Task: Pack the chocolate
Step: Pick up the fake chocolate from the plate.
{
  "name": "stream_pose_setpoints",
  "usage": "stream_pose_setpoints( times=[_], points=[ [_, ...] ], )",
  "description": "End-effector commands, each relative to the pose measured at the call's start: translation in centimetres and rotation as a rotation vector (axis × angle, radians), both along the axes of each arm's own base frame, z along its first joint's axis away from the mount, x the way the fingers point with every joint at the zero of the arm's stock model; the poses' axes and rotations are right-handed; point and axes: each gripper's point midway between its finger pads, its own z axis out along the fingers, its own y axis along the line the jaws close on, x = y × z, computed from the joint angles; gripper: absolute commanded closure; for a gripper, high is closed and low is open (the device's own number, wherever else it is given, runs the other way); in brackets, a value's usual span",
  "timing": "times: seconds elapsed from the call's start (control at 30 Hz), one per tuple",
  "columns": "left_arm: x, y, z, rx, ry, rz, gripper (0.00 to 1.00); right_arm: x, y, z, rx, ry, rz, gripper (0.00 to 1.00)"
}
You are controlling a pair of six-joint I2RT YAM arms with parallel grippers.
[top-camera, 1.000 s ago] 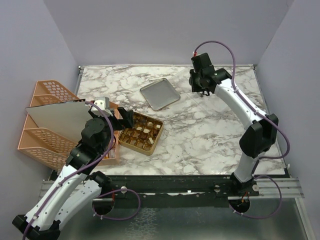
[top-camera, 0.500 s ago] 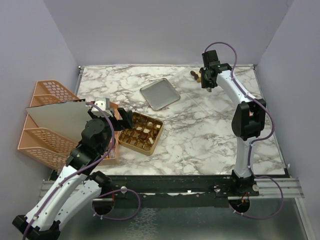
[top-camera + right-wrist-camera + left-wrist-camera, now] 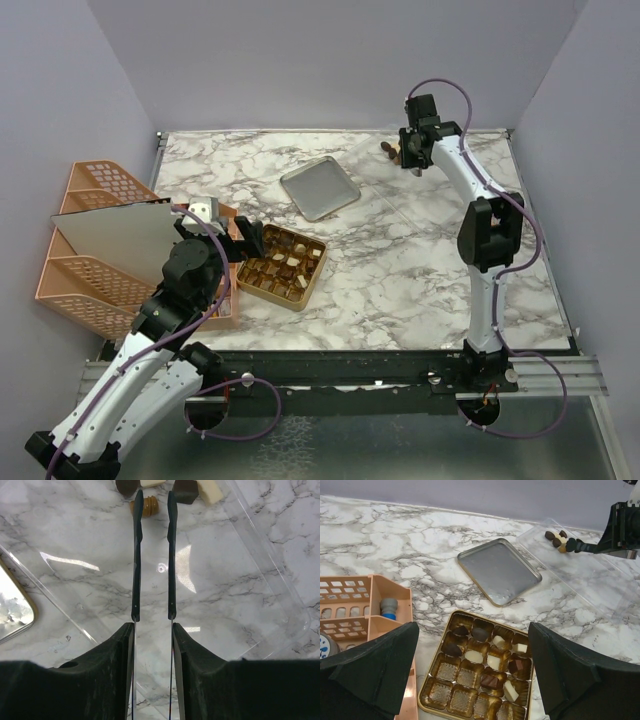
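The golden-brown tray holds several chocolate pieces in dark brown, light brown and cream; its near-left compartments are bare. My left gripper is wide open and empty, above the tray's left end. A few loose chocolates lie on a clear plastic lid at the far back. My right gripper hangs just short of them, its thin blades a little apart with nothing between. A light-brown piece lies at the left blade tip and a dark piece at the right.
A silver square tin lies between the tray and the loose pieces. Orange mesh file racks and an orange box with a small bottle stand at the left. Purple walls close in the back and sides.
My right arm has stretched out and its gripper has moved right and farther back, up to the loose chocolates. My left arm has hardly moved.
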Motion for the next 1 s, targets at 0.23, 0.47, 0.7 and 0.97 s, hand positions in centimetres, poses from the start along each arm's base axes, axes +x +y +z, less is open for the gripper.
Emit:
stream_pose_setpoints(
  times=[0.23, 0.47, 0.7, 0.97],
  points=[
    [0.3, 0.7, 0.0, 0.018, -0.013, 0.036, 0.01, 1.6, 0.7, -1.0, 0.029, -0.002, 0.057, 0.62],
    [0.3, 0.8, 0.0, 0.021, -0.015, 0.040, 0.01, 2.2, 0.7, -2.0, 0.018, 0.011, 0.065, 0.62],
    [0.3, 0.9, 0.1, 0.019, -0.019, 0.045, 0.01, 2.2, 0.5, -2.7, -0.003, 0.028, 0.067, 0.61],
    [0.3, 0.9, 0.1, 0.020, -0.020, 0.047, 0.01, 2.0, 0.6, -2.7, 0.004, 0.033, 0.073, 0.61]
  ],
)
